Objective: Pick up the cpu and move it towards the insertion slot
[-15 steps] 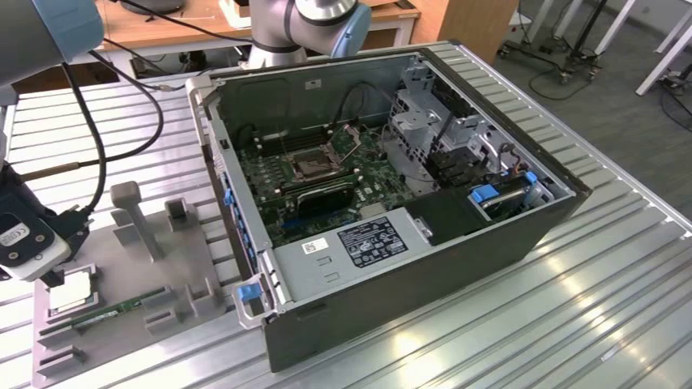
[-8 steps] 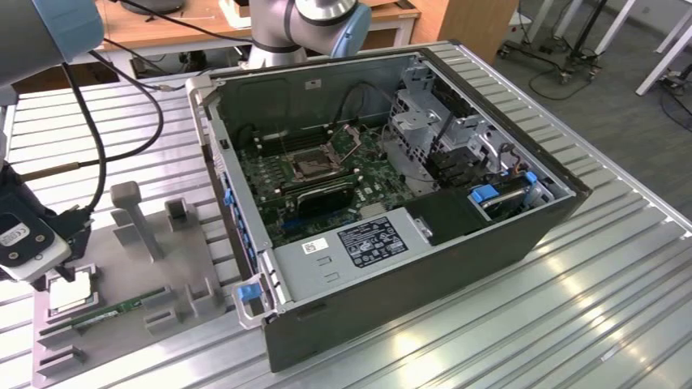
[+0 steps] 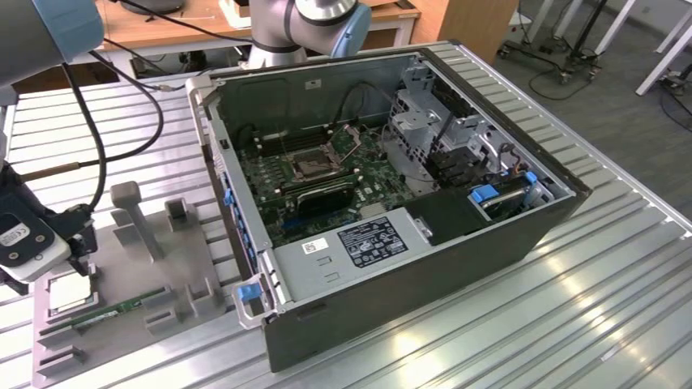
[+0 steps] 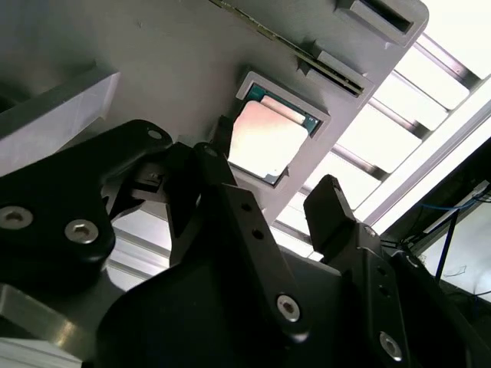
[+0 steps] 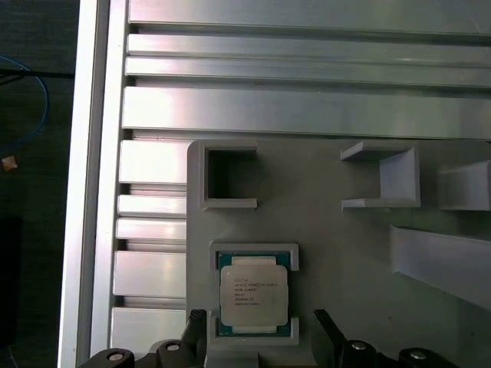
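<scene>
two fingers (image 5: 195, 323) of the wide-spread gripper (image 5: 257, 318) either side of the cpu (image 5: 254, 295) in its tray (image 5: 345, 261)

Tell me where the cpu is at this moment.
The cpu lies in a square pocket of the grey tray at the exterior view's left, outside the computer case, right below the gripper, whose jaws stand open.

I saw a ribbed metal table (image 3: 605, 267) with pale light glinting off its slats. Behind it was a wooden desk (image 3: 465, 24). Toward the exterior view's right, grey floor (image 3: 621, 113) showed, and dark wheeled stands (image 3: 537, 44) were parked on it.
</scene>
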